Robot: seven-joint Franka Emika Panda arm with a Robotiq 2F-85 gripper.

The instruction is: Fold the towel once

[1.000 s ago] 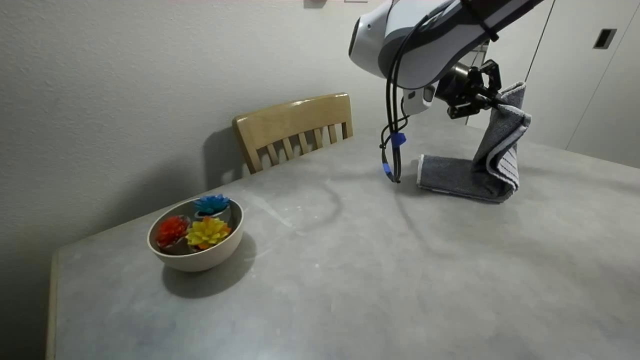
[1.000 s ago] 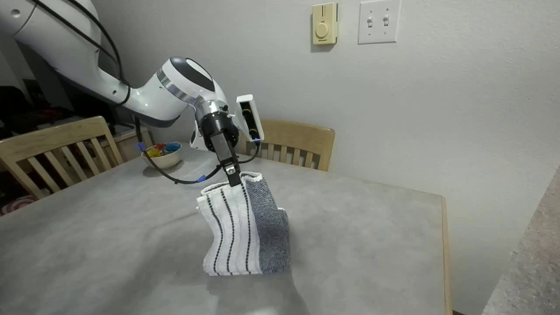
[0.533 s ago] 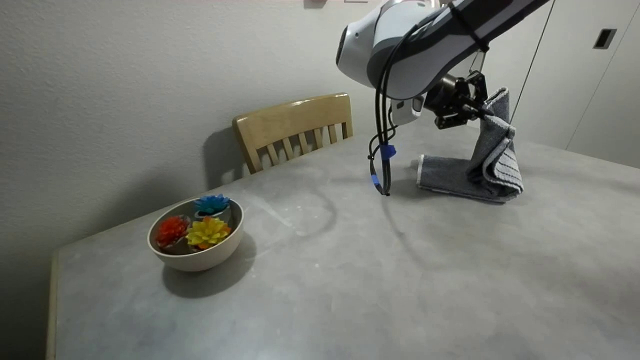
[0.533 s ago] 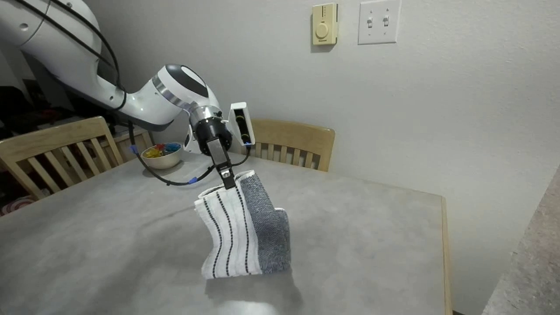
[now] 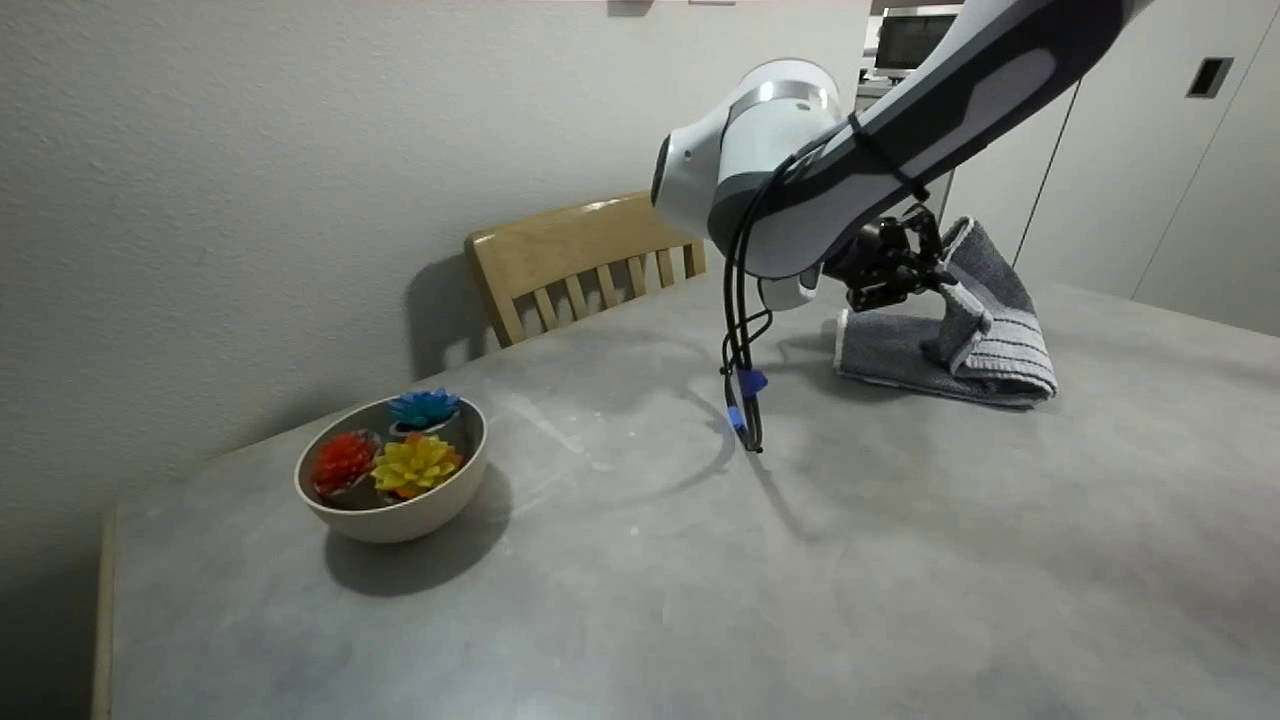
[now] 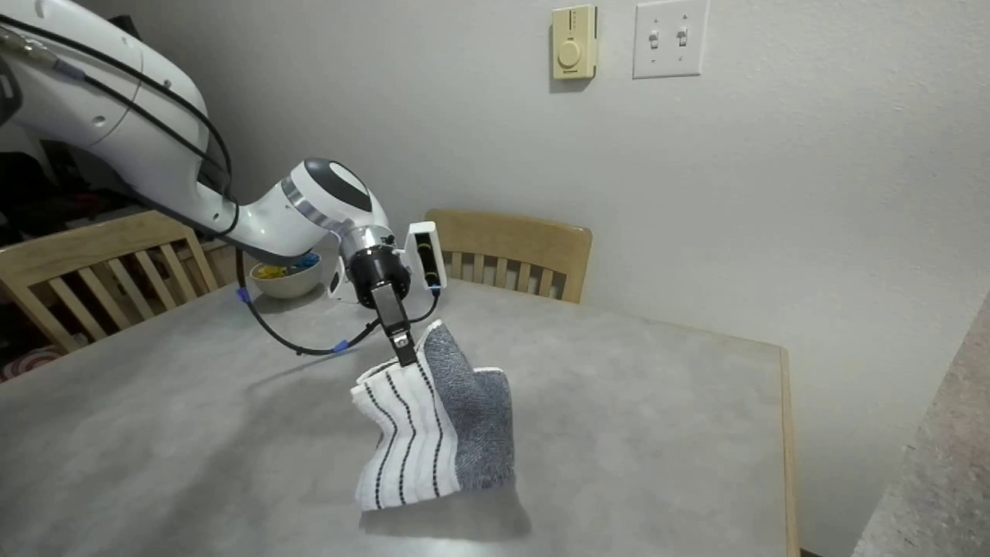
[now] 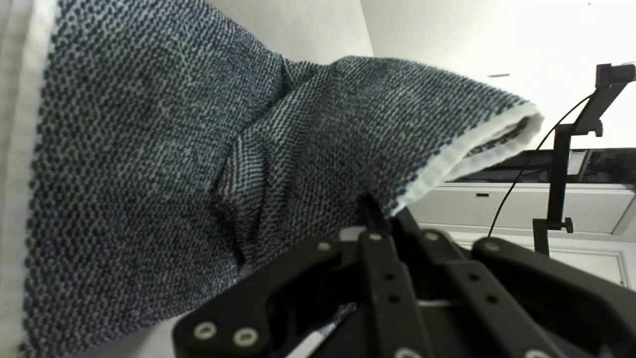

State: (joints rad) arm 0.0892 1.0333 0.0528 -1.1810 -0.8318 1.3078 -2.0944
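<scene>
The blue-grey towel (image 5: 1000, 345), with whitish trim and a white striped face, is on the table in both exterior views (image 6: 483, 425). One end lies flat. The other end is raised and bent back over the flat part, its held edge still above the table. My gripper (image 5: 945, 280) is shut on this raised edge; in an exterior view its fingertips (image 6: 408, 360) pinch the towel near the top of the white striped face. In the wrist view the towel (image 7: 139, 164) fills the left, with creases at the bend, and its trimmed edge sits between the gripper's fingertips (image 7: 390, 209).
A pale bowl (image 5: 430, 515) with red, yellow and blue artificial succulents stands on the table (image 5: 700, 600). A wooden chair (image 5: 590, 240) is at the wall side; another chair (image 6: 100, 247) shows in an exterior view. The arm's cable loop (image 5: 740, 340) hangs low over the table.
My gripper has come down and shifted somewhat toward the bowl's side, still holding the towel. The raised towel end has lowered and leans further over the flat part.
</scene>
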